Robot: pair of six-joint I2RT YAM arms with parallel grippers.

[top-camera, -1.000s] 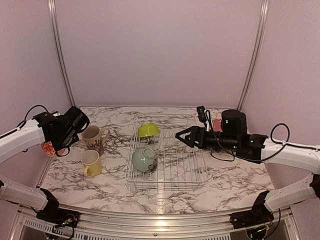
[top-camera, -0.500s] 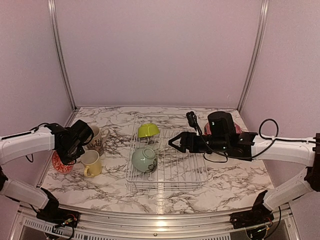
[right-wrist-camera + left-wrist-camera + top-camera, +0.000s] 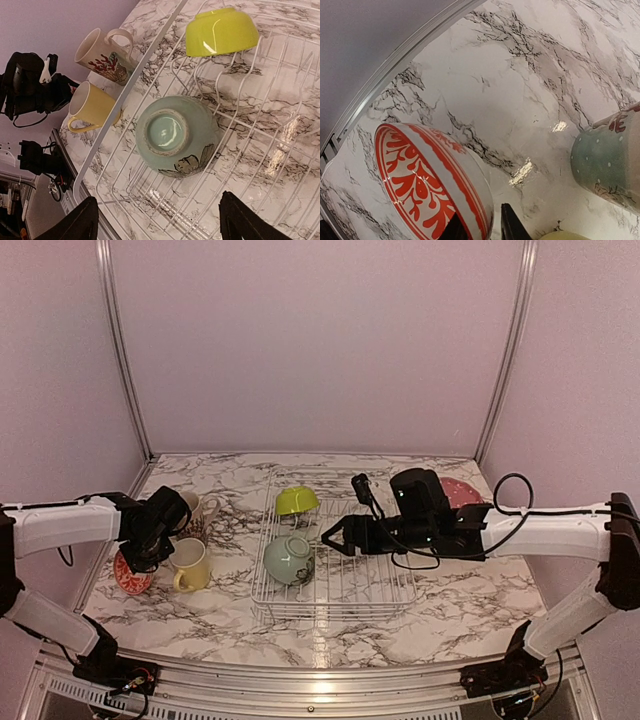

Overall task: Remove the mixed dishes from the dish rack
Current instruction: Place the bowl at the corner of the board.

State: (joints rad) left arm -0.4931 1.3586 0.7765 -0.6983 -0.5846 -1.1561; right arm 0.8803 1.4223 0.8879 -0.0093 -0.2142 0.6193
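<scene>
Dish rack [image 3: 368, 585] with two bowls [image 3: 289, 560]

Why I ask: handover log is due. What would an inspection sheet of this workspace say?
Surface: white marble-patterned tabletop, glossy.
Job's things: white wire dish rack holds an upturned lime bowl and an upturned pale-green bowl; left of it stand a yellow mug and a cream patterned mug, with a red-patterned bowl tilted on edge; a red plate shows behind the right arm.
Clutter: nothing seen.
Grippers: left gripper, jaws straddling the red-patterned bowl's rim, grip unclear; right gripper open, empty, above the rack near the pale-green bowl.
Cables: black cable loops off the right arm.
Surroundings: plain lilac walls, aluminium rails.
</scene>
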